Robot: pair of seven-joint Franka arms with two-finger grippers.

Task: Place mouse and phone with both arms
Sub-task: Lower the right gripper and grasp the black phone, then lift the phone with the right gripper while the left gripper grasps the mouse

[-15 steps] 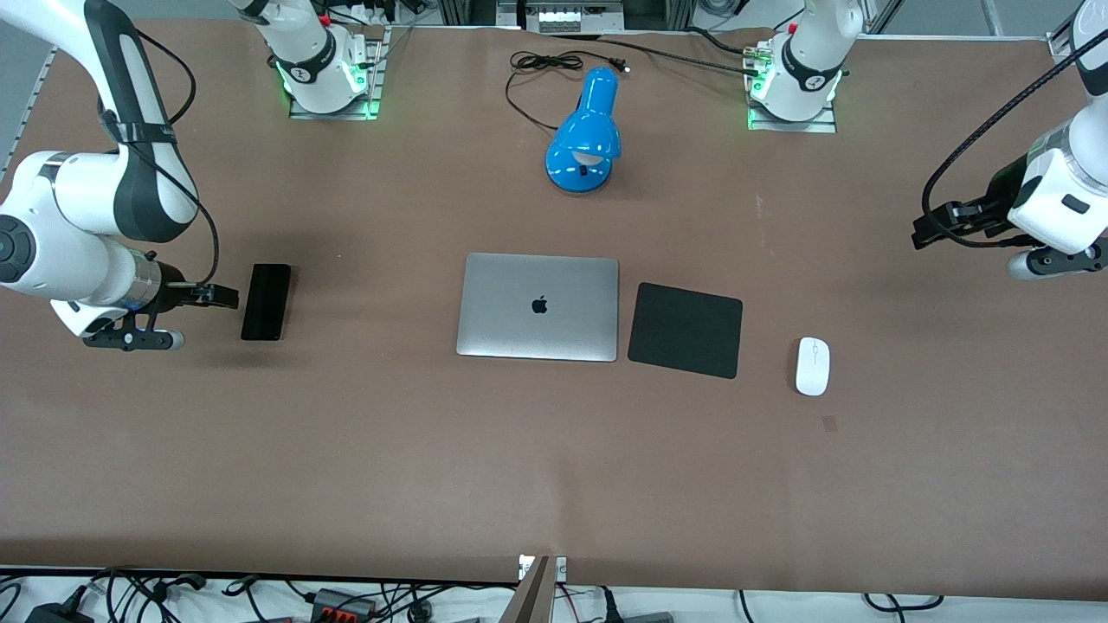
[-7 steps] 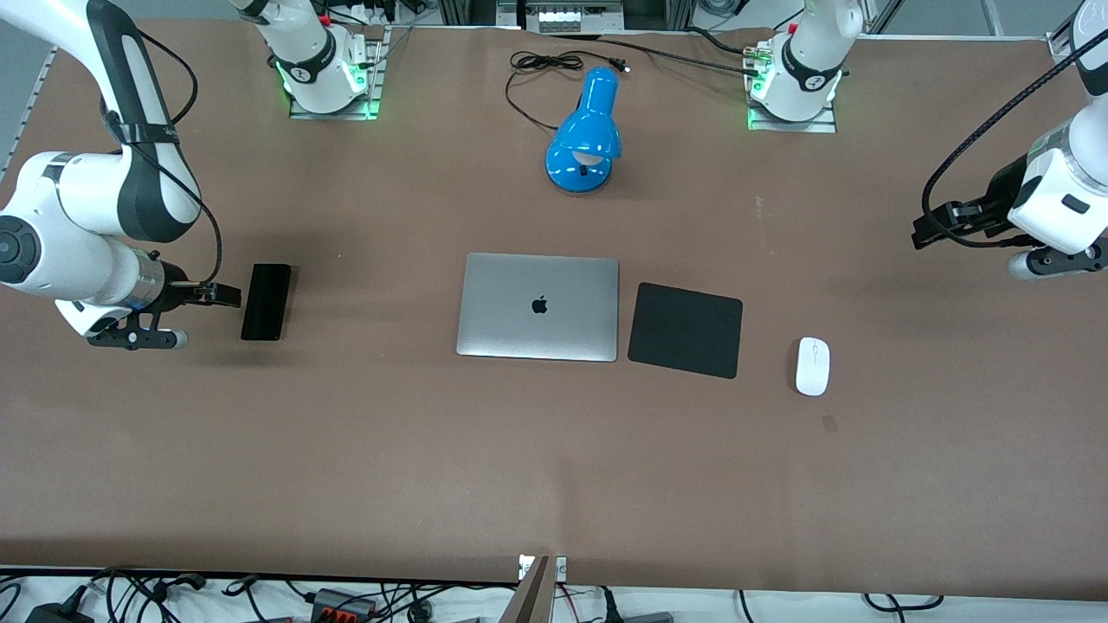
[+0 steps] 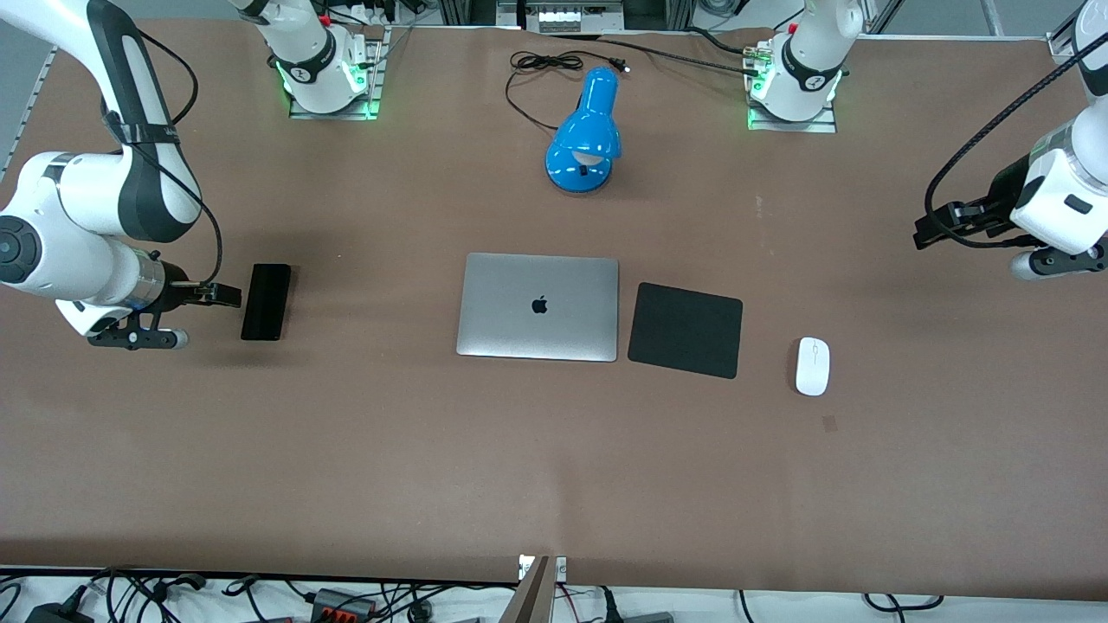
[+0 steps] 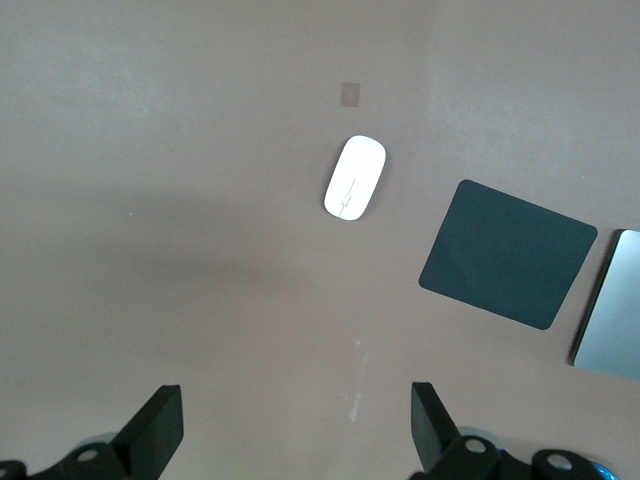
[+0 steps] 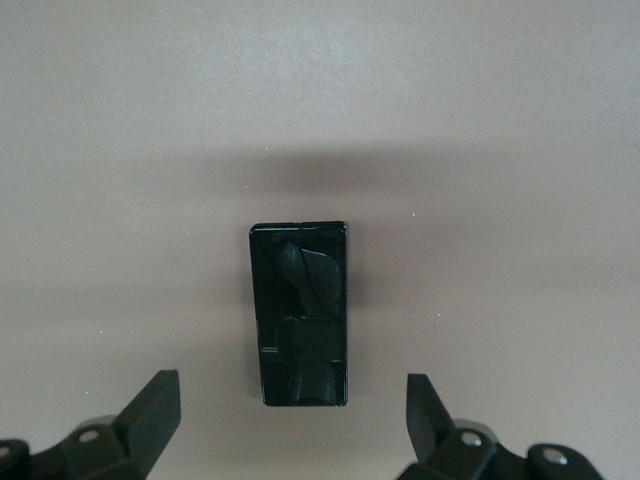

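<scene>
Only the right wrist view shows the right end effector (image 5: 290, 425) spread wide over the phone (image 5: 299, 312). At mid-left of the front view it lies lengthwise top-to-bottom. The left end effector (image 4: 295, 430), released, hangs above bare bench (image 3: 554, 467); the mouse (image 3: 813, 366) lies to its lower left in the front view.

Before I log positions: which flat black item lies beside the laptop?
The mouse pad, square and matte, beside the laptop. The phone, slim and glossy, lies apart toward the right arm's end.

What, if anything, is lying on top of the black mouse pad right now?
Nothing rests on the mouse pad; its whole top shows bare. The mouse lies on the table beside it, toward the left arm's end. What is under the pad cannot be seen.
</scene>
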